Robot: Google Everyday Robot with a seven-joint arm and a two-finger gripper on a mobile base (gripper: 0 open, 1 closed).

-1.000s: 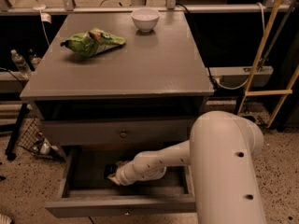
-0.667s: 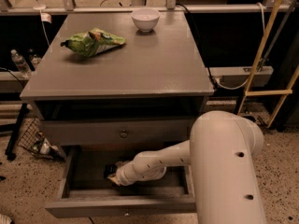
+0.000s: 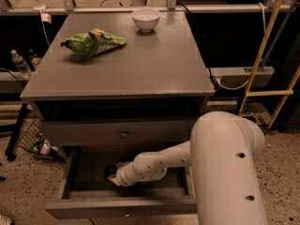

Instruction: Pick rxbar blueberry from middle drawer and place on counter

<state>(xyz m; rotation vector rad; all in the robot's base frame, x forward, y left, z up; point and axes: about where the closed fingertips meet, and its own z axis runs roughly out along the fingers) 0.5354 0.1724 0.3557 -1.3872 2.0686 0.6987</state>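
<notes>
The middle drawer (image 3: 84,179) stands pulled out at the bottom of the grey cabinet. My white arm reaches down into it from the right, and my gripper (image 3: 112,175) sits low over the drawer floor, left of centre. A small dark shape shows right at the gripper's tip; I cannot tell whether this is the rxbar blueberry or part of the gripper. The counter (image 3: 140,64) is the broad grey cabinet top above.
On the counter lie a green snack bag (image 3: 93,41) at the back left and a white bowl (image 3: 145,18) at the back. A shut drawer front with a round knob (image 3: 124,134) sits above the open drawer. A yellow frame (image 3: 267,55) stands at the right, a wire basket (image 3: 33,139) on the floor at the left.
</notes>
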